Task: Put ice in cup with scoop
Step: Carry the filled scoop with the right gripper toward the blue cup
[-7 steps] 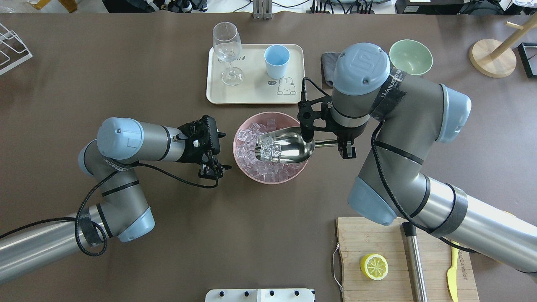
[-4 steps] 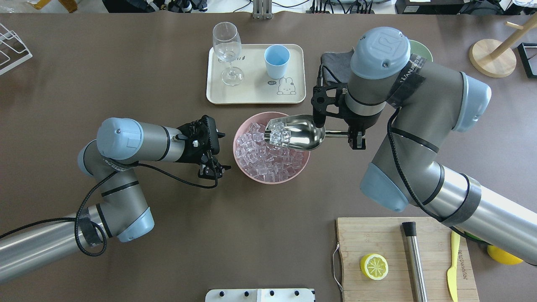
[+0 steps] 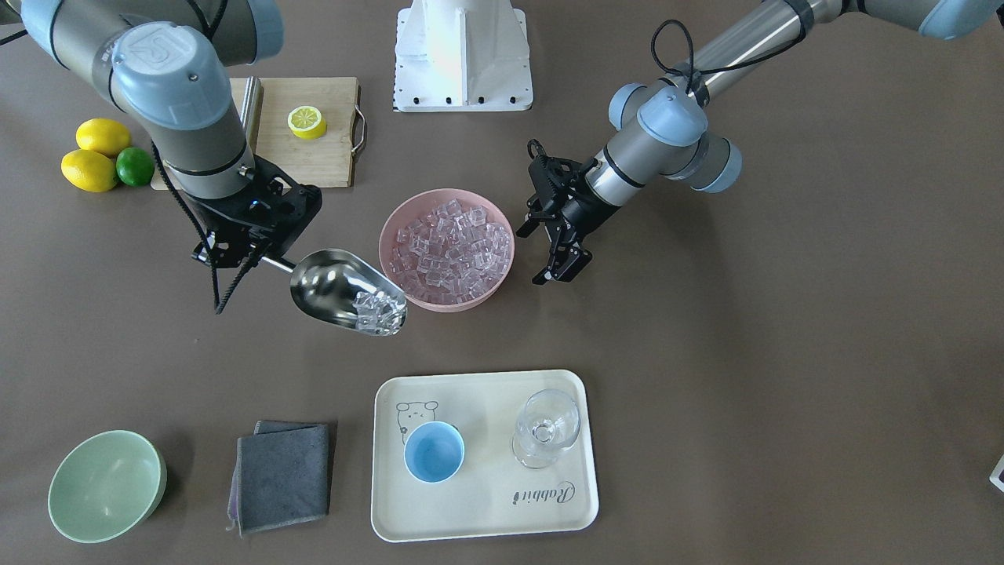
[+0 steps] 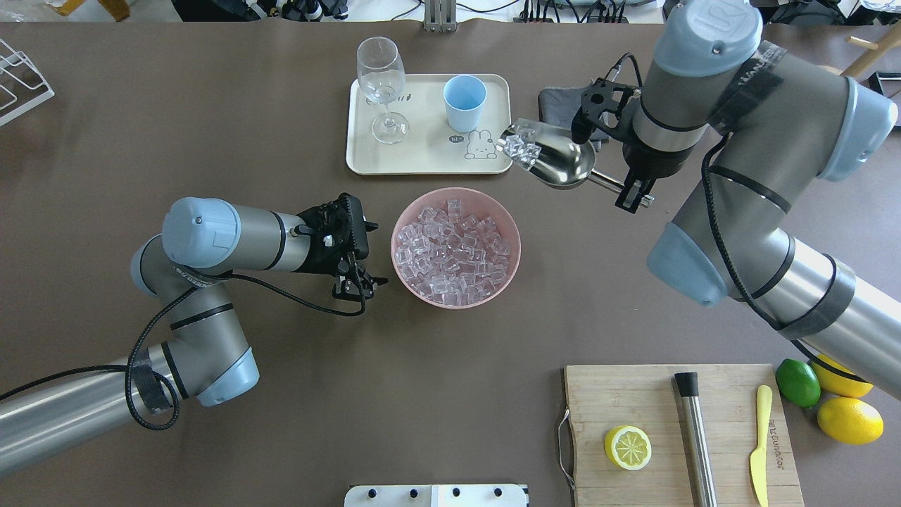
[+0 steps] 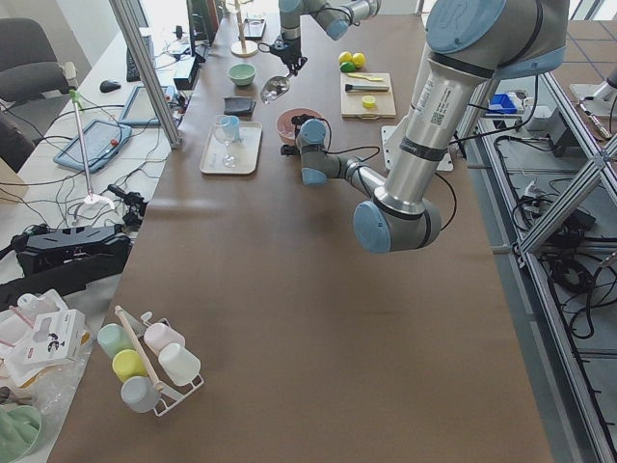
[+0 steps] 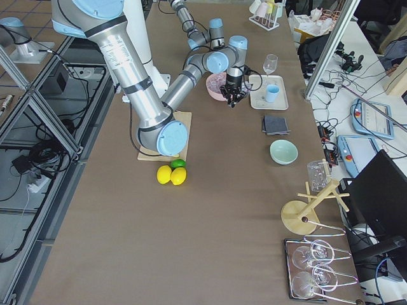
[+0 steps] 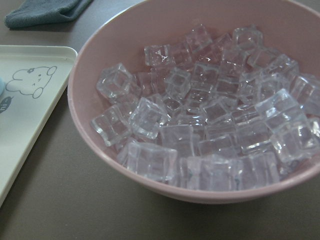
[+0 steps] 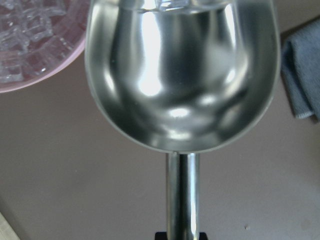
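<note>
Ice (image 4: 450,246) fills the pink bowl (image 4: 454,304) in the middle of the counter (image 4: 211,105) (heaped almost up to the rim). On the side of the bowl away from the robot lies a cream tray (image 4: 422,158). The right claw (image 4: 632,195) is closed tight on the thin handle of the scoop (image 4: 563,163), which hangs in the air between bowl and tray. The light-blue cup (image 4: 464,102) stands upright on the tray and is empty. A few cubes (image 4: 519,146) lie at the scoop's mouth, near the cup but not above it. The left claw (image 3: 533,253) is just beside the bowl, its fingers spread wide, holding nothing.
</note>
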Controlling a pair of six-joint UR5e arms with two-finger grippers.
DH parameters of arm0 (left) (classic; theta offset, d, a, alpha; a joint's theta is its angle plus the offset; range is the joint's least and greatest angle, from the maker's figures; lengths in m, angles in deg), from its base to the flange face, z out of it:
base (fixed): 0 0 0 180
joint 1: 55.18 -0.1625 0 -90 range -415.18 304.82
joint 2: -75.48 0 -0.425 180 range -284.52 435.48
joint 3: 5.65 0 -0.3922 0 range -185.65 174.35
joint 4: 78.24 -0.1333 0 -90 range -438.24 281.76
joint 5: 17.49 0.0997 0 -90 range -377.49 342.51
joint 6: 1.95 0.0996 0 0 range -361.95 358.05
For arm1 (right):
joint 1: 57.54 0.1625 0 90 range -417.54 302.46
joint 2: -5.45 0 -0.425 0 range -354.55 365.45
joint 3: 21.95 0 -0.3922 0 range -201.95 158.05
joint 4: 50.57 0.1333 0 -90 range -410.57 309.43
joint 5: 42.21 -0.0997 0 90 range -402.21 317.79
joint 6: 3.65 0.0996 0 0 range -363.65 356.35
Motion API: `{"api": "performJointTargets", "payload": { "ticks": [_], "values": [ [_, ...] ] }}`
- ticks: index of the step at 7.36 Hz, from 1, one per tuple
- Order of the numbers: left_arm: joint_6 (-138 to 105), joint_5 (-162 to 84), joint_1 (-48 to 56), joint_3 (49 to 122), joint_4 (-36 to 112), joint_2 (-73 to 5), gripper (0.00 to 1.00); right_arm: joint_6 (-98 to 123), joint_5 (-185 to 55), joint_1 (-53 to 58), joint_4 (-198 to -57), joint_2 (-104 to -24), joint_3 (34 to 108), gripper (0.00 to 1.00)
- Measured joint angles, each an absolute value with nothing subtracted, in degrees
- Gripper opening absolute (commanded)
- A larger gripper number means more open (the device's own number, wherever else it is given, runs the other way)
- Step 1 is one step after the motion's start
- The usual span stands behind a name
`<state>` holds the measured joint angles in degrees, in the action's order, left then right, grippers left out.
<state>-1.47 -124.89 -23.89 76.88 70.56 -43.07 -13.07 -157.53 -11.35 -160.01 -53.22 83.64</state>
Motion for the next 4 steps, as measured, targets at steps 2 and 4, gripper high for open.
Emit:
{"api": "performJointTargets", "payload": {
  "ticks": [2,4],
  "values": [
    [-1.50,-124.89,-23.89,76.96,70.81,-43.25,0.98,-3.46,-160.13,-7.79,-160.03,-54.08,83.12,0.00],
    [-1.88,-124.89,-23.88,77.02,70.96,-43.32,0.98,-0.76,-160.42,-5.54,-160.35,-52.34,80.72,0.00]
  ]
}}
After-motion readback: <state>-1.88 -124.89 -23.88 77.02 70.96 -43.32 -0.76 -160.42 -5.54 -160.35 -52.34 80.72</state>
